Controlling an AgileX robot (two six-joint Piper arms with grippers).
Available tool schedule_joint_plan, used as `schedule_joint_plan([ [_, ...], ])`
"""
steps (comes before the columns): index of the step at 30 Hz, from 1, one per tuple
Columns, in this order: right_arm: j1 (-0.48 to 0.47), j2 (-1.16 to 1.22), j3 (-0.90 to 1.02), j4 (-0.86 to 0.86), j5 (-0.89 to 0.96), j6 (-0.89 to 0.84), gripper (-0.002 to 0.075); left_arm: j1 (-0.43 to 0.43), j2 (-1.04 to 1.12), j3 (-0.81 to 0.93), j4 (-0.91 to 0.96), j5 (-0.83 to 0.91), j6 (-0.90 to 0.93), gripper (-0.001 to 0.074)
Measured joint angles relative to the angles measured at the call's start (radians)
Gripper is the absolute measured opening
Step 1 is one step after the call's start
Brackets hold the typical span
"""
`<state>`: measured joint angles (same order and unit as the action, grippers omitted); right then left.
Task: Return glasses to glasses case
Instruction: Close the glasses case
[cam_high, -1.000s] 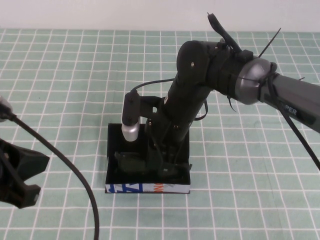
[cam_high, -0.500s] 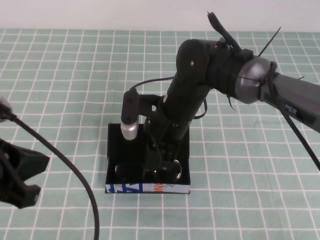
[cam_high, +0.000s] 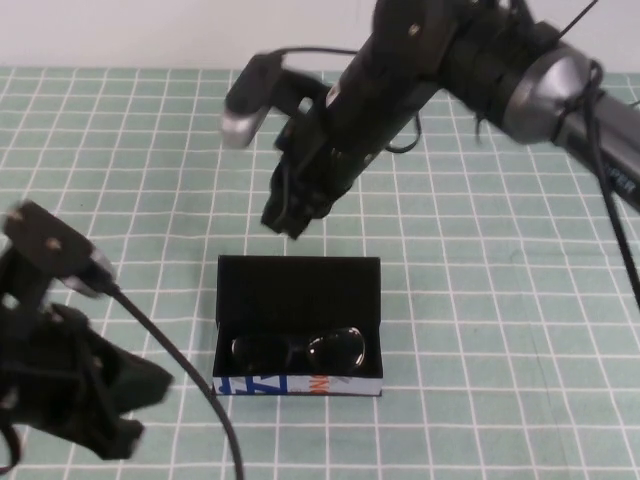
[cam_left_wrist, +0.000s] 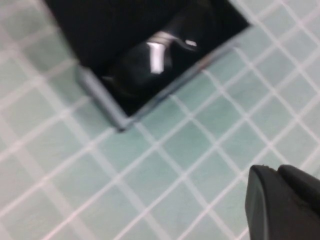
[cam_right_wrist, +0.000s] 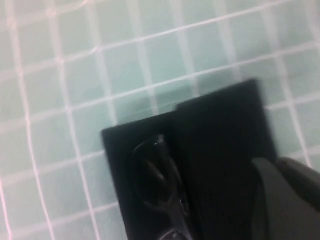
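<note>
Spread across the whole high view: a green tablecloth (cam_high: 500, 330) with a white grid. Reaching in from the upper right of that view, the black right arm (cam_high: 470, 60), its silver-tipped wrist camera (cam_high: 245, 100) jutting toward the upper centre. Hanging below it, just above centre frame, the right gripper (cam_high: 290, 215), raised clear over the cloth, above the back edge of the case and apart from it, holding nothing; whether its fingers are parted or together cannot be told. Filling the lower left corner, the left arm with the left gripper (cam_high: 90, 400), a dark blurred mass beside the case and not touching it; grip state likewise cannot be told, and nothing seen in it.

Lower centre of the high view: the glasses case (cam_high: 298, 275), lid open and lying flat behind the tray, white printed front edge toward the bottom of the frame. Inside the tray, along the front wall: the glasses (cam_high: 300, 350), folded, lenses glinting. Same pair visible in the left wrist view (cam_left_wrist: 155, 60) near the top of the frame, and in the right wrist view (cam_right_wrist: 157, 175) at lower centre, lying in the case (cam_right_wrist: 220, 130).
</note>
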<state>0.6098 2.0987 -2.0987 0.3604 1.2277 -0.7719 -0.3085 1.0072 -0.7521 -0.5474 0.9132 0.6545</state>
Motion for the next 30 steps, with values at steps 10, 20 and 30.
schedule_joint_plan([
  [10, -0.163, 0.0, -0.011, 0.062, 0.008, 0.223, -0.0011, -0.005, 0.197, 0.15, -0.422, -0.171, 0.373, -0.0002],
  [20, -0.234, 0.091, -0.008, 0.17, -0.027, 0.228, -0.0011, -0.238, 0.441, 0.151, -0.606, -0.372, 0.53, -0.0002],
  [30, -0.234, 0.183, -0.008, 0.205, -0.052, 0.228, -0.0011, -0.365, 0.5, 0.151, -0.651, -0.701, 0.537, -0.0002],
])
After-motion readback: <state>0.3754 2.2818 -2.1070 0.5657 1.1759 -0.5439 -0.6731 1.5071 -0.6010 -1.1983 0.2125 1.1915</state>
